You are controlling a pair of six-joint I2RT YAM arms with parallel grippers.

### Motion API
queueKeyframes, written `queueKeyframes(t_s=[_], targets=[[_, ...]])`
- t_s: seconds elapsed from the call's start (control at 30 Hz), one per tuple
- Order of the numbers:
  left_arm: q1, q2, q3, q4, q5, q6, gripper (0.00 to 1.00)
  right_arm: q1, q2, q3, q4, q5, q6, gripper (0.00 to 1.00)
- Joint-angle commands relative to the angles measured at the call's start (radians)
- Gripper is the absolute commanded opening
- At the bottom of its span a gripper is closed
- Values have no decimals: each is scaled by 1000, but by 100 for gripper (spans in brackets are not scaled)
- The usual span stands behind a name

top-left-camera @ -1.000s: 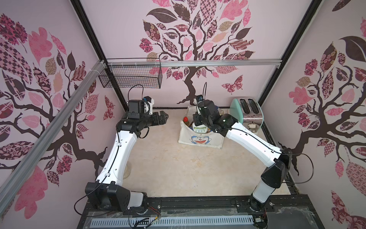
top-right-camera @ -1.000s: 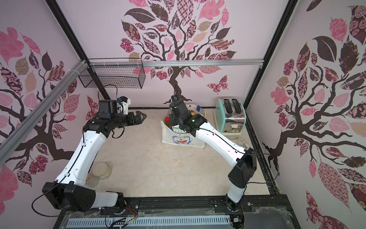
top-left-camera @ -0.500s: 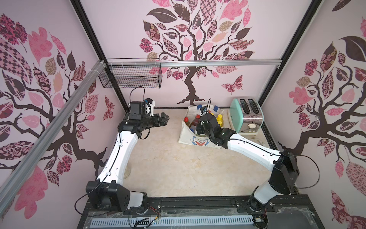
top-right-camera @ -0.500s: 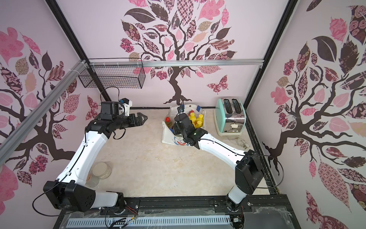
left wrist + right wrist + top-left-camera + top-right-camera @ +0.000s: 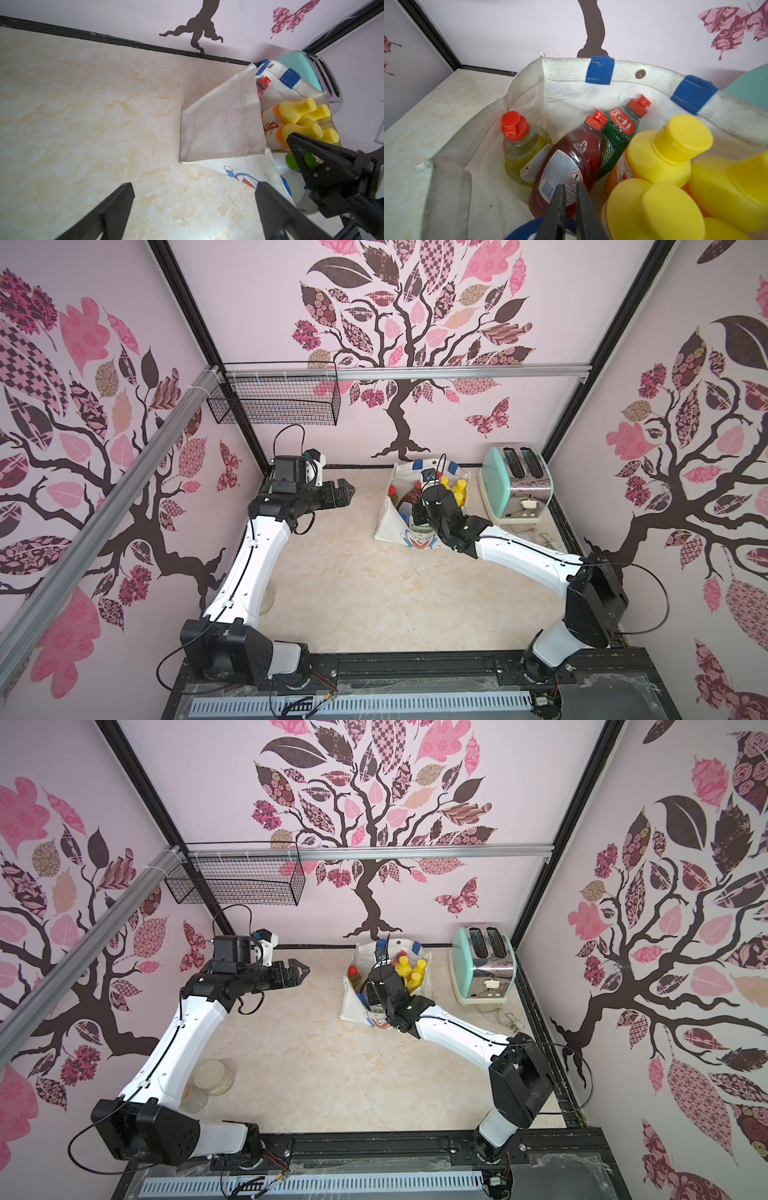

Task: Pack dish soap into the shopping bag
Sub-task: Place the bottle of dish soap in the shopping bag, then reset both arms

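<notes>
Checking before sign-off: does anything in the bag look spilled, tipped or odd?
No spill shows. In the bag, the red bottle leans tilted against the green bottle instead of standing upright, and the bag's cloth looks grubby.

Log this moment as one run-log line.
left gripper: jaws open, apart from shopping bag | right gripper: jaws shut over bag | dish soap: bottles in bag

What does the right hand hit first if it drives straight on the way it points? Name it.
The red dish soap bottle: the shut right hand points into the shopping bag at its labelled side, right ahead of the tips. Depth is unclear; it may be touching.
</notes>
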Motion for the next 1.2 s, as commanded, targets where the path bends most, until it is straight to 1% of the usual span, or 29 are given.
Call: queueKeyframes(t_s=[0.0, 0.03, 0.1, 0.17, 0.2, 0.37, 0.53, 0.6, 0.73, 0.87, 0.93, 1.0, 1.03, 1.07, 1.13, 1.17], targets=[[-2, -24, -12, 29, -11, 7, 97, -6, -10, -6, -15, -15, 13, 22], [-2, -22, -13, 27, -14, 5, 97, -7, -14, -5, -18, -22, 11, 29], [-2, -23, -17, 29, -24, 3, 97, -7, -27, -2, -15, -33, 5, 38], [-2, -23, -15, 31, -28, 2, 97, -8, -43, 1, -13, -37, -5, 50], [-2, -24, -15, 31, -33, 1, 97, -7, -50, 6, -12, -39, -10, 55], [-3, -30, -6, 30, -58, 0, 97, -7, -79, 38, -34, -51, -42, 66], [-2, -34, 4, 23, -91, -3, 97, -7, -107, 86, -79, -77, -60, 70], [-2, -35, 7, 23, -102, -8, 97, -7, -127, 103, -96, -83, -65, 73], [-2, -38, 9, 27, -157, -22, 97, -7, -177, 126, -144, -70, -85, 78], [-2, -53, -38, 82, -261, -65, 97, -25, -266, 87, -184, -15, -121, 86], [-2, -65, -73, 115, -337, -91, 97, -66, -326, 35, -200, -11, -131, 89], [-2, -94, -159, 203, -453, -137, 97, -137, -411, -48, -196, -15, -133, 94], [-1, -106, -197, 233, -493, -154, 97, -177, -443, -88, -194, -24, -133, 98], [-1, -123, -243, 269, -555, -151, 97, -227, -482, -131, -194, -42, -124, 100], [-2, -150, -338, 364, -664, -149, 97, -316, -550, -212, -187, -73, -123, 100], [-1, -162, -393, 438, -707, -120, 97, -358, -583, -256, -182, -71, -129, 100]])
